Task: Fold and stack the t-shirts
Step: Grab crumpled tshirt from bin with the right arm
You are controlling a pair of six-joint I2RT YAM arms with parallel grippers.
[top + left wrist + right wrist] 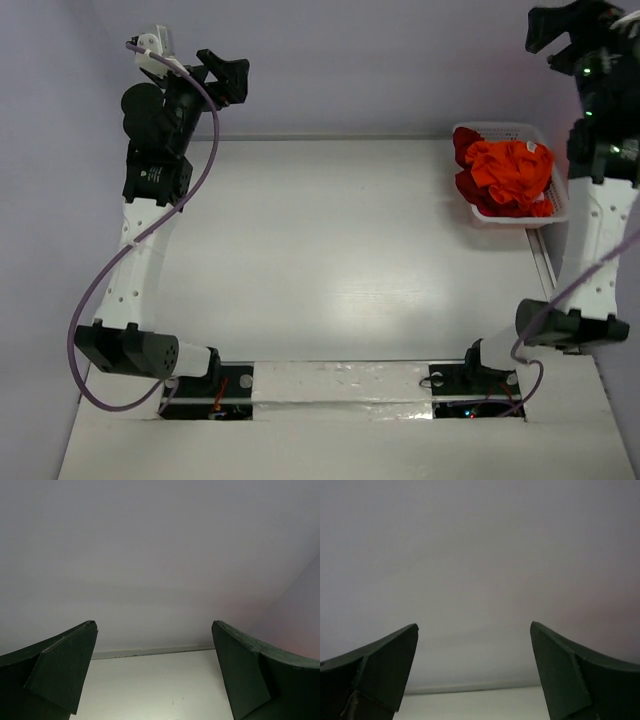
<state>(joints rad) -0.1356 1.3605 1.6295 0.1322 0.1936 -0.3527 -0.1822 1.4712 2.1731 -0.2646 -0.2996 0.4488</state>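
The t-shirts [503, 180] lie bunched in a white lattice basket [497, 128] at the desk's [330, 260] far right corner. A bright orange shirt [512, 165] is heaped on top, with dark red cloth [466, 186] showing under it at the left side. They look light, limp and crumpled, likely to sag and drag their neighbours along. I judge the best hold to be a pinch on a raised fold of the orange shirt, high on the heap and clear of the basket's side. The left gripper [228, 78] hangs raised over the far left corner and the right gripper [562, 35] raised near the far right corner, by the basket; both stand spread wide and empty. No collar, sleeve or hem can be made out, nor how many shirts there are beyond 2 colours. The 2 wrist views show only wall and a strip of desk, no cloth, and the right arm is cut by the frame edge.
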